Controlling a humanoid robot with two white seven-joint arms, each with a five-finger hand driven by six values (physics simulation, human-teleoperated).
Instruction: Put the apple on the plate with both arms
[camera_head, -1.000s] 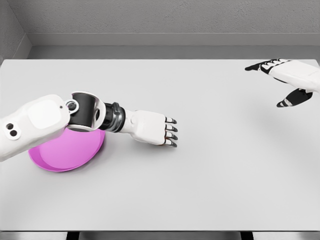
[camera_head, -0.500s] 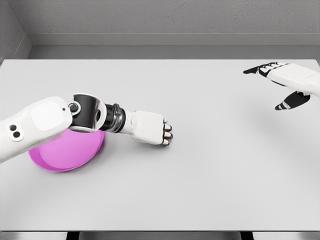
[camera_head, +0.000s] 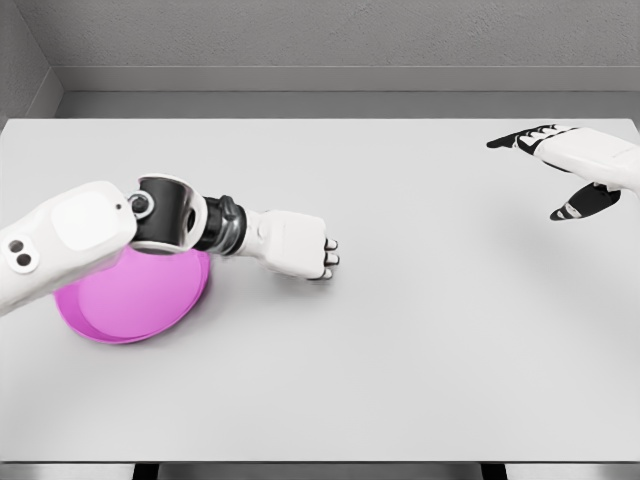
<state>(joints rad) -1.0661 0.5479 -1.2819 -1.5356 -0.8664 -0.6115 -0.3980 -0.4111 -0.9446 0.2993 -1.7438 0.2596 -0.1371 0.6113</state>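
Head view. A grey table (camera_head: 400, 350) filled most of the frame, with a grey wall (camera_head: 340, 35) behind its far edge.

The left arm (camera_head: 70, 240) entered from the lower left and reached rightward across the table, its dark wrist joint (camera_head: 185, 215) lying over the far edge of the plate (camera_head: 130, 300). The plate was pink and round, resting on the table at the left, and its upper part was hidden behind the forearm; the part that showed held nothing.

The left hand (camera_head: 297, 245) lay just right of the plate, low over the table near its middle. Its fingers (camera_head: 326, 258) were curled into a fist, the dark tips tucked together at the right end. Whether anything was enclosed in the fist could not be told, since nothing showed between the fingers.

The right hand (camera_head: 575, 165) was at the far right, well apart from the left hand and the plate, raised over the table near its far right corner. Its fingers (camera_head: 520, 138) were stretched out and pointed left, the thumb (camera_head: 580, 205) hung apart below them, and the hand held nothing.

The apple could not be seen anywhere in this view: not on the plate, not on the table, not visibly in either hand.
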